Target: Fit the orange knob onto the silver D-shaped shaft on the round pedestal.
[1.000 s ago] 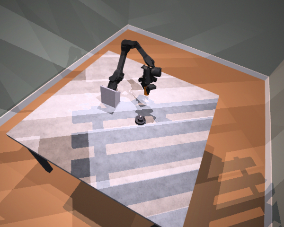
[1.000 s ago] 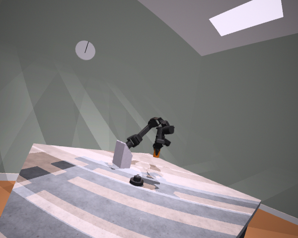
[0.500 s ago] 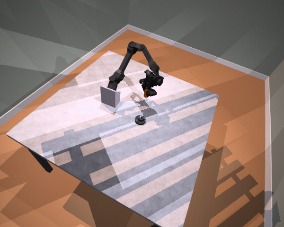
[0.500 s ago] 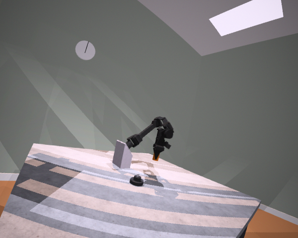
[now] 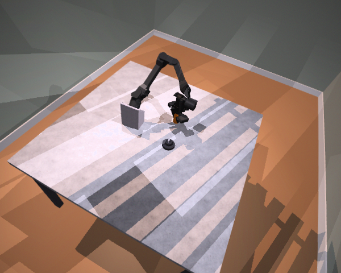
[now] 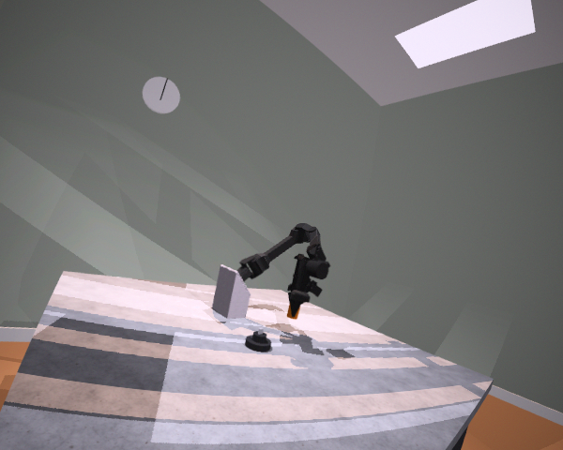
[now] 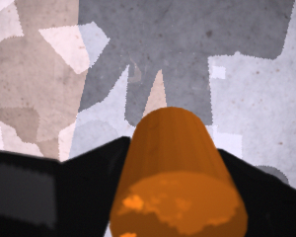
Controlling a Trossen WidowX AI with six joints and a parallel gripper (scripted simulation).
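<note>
Orange Knob Gripped Above the Table, Apart From Its Pedestal

The orange knob (image 5: 175, 118) (image 6: 289, 310) (image 7: 175, 163) sits between the fingers of the gripper (image 5: 178, 117) (image 6: 294, 309) (image 7: 171, 151), which is clamped on it from two opposite sides. In the wrist view a dark finger flanks the knob on either side, and the knob reaches out beyond them. In the exterior view its orange lower end shows below the fingers, over the table (image 5: 85, 152) (image 6: 272, 387) (image 7: 187, 30).

The knob's long axis runs roughly in line with the fingers, pointing down toward the table with a slight tilt in the exterior view. One rounded end faces the wrist camera; the hole and its flat side cannot be seen, so how they are turned cannot be told.

The black arm (image 5: 153, 77) (image 6: 279, 249) rises from beside a pale angled block (image 5: 131, 116) (image 6: 229, 295), bends at a high elbow and drops steeply to the wrist, with the gripper directed downward. The round pedestal (image 5: 168, 145) (image 6: 258, 343) stands on the table, apart from the knob, its short silver shaft (image 5: 168, 140) (image 6: 259, 332) uncovered and pointing up.
</note>
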